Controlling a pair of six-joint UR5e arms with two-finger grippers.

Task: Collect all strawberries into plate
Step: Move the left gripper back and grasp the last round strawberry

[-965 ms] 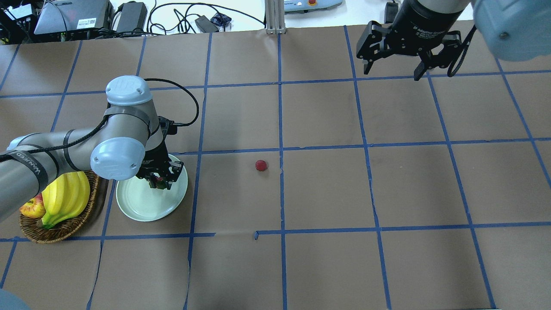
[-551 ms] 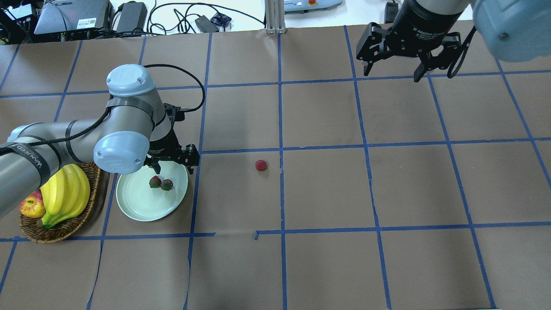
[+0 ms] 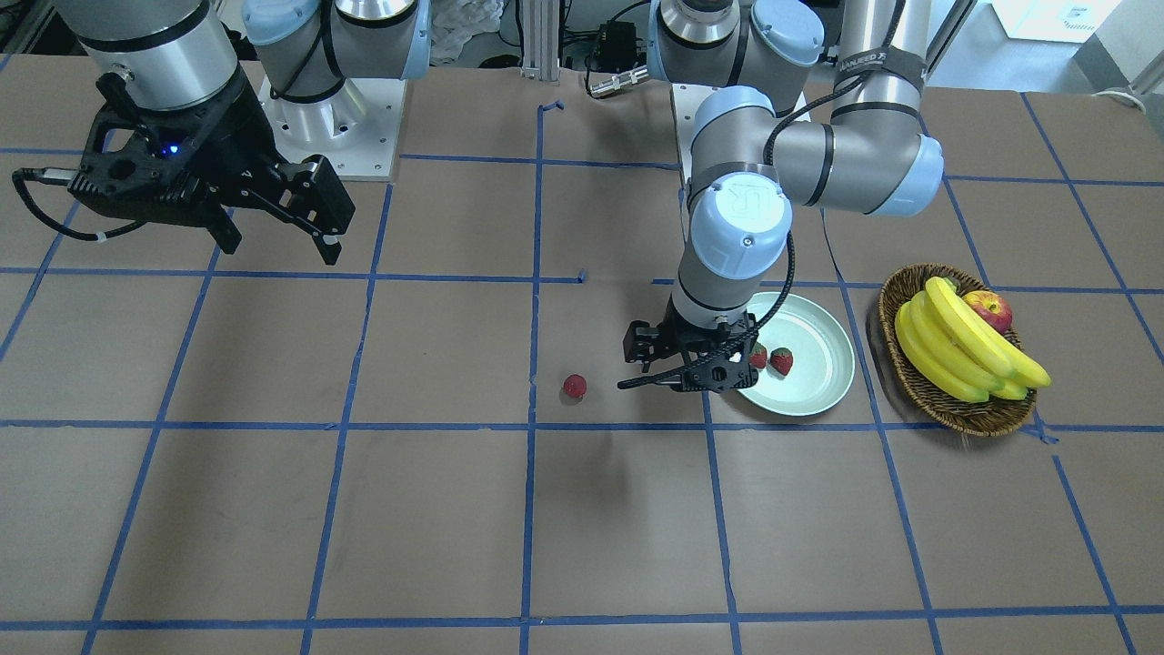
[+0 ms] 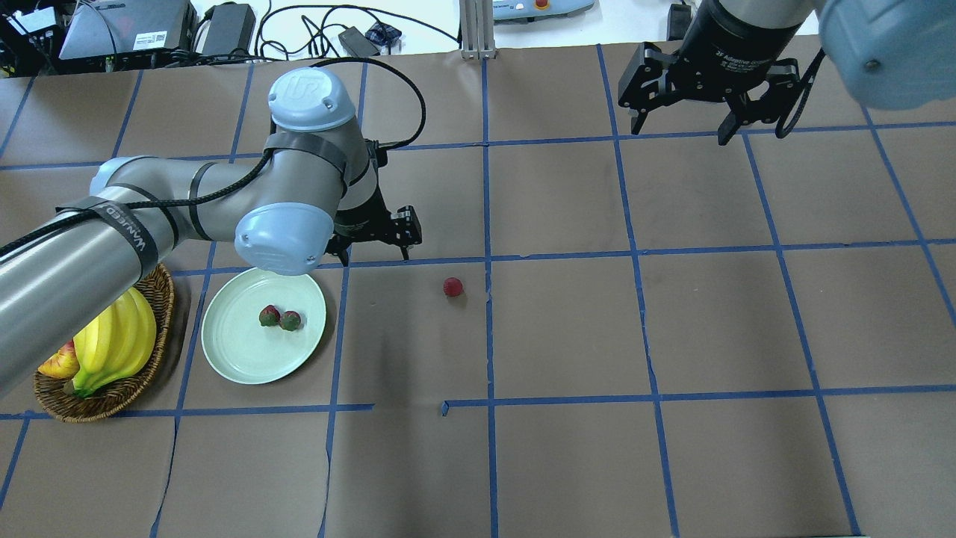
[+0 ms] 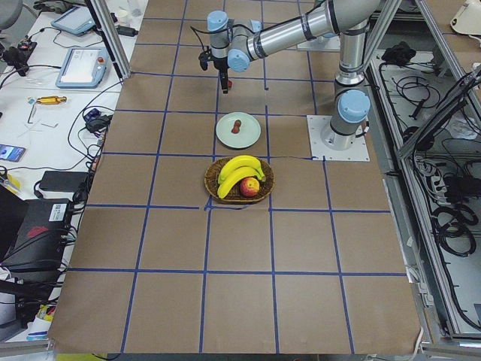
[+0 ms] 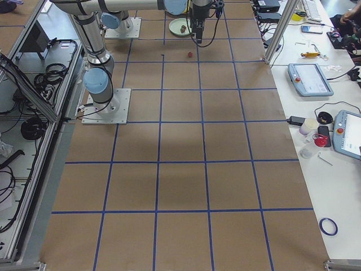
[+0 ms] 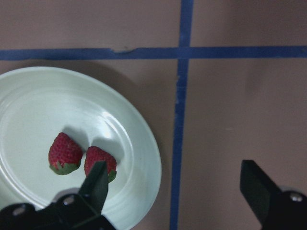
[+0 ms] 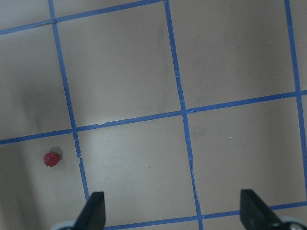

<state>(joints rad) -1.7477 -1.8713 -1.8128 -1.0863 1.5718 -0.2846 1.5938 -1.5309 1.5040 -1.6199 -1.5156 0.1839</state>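
Note:
Two strawberries [image 4: 269, 316] [image 4: 290, 320] lie side by side on the mint-green plate [image 4: 246, 359]; the left wrist view shows them [image 7: 64, 153] [image 7: 100, 163] on the plate [image 7: 48, 105] too. A third strawberry [image 4: 452, 287] [image 3: 574, 386] [image 8: 51, 159] rests on the brown table to the plate's right. My left gripper [image 4: 376, 256] [image 3: 688, 371] hangs open and empty above the table, just past the plate's far right rim, between plate and lone berry. Far off at the back right, my right gripper [image 4: 681, 128] [image 3: 280, 246] is open and empty.
A wicker basket [image 4: 112, 400] with bananas [image 4: 112, 340] and an apple [image 4: 56, 361] sits just left of the plate, under my left arm. Cables and power bricks [image 4: 224, 26] line the far edge. Blue tape lines grid the brown table.
My left gripper was low over the plate with the berries at its fingers; it has let go, risen and swung away to the far right of the plate. The right gripper barely moved.

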